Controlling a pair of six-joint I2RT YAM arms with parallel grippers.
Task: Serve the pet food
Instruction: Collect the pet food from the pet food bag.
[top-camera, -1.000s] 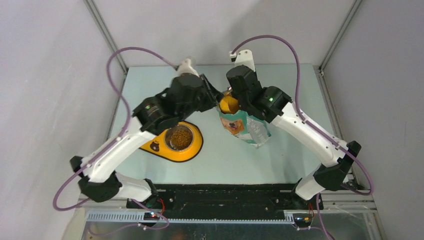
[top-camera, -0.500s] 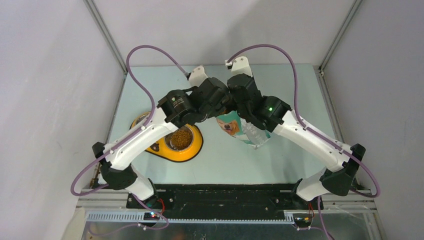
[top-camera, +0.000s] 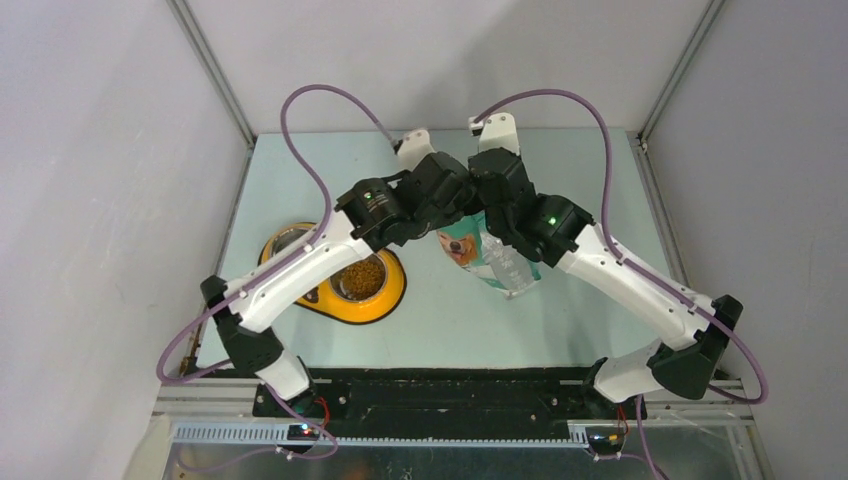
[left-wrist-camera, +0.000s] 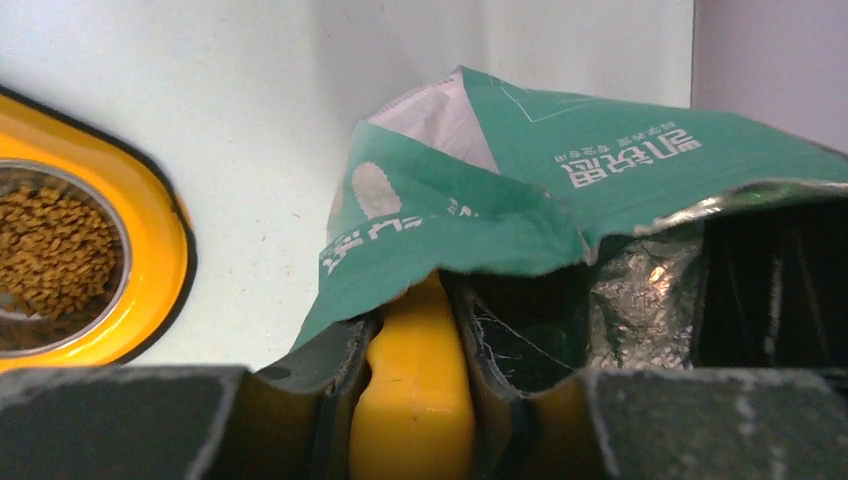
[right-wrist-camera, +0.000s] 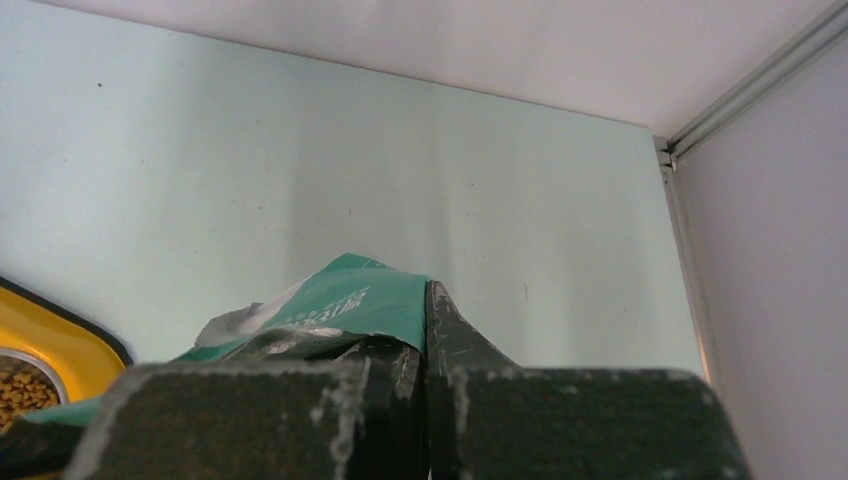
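Brown pet food (left-wrist-camera: 55, 250), Chinese-lettered green bag (left-wrist-camera: 620, 170)

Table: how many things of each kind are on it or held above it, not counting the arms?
Bag: 1
Scoop: 1
Steel bowls: 2
Yellow stand: 1
Kibble heap: 1
Total: 6
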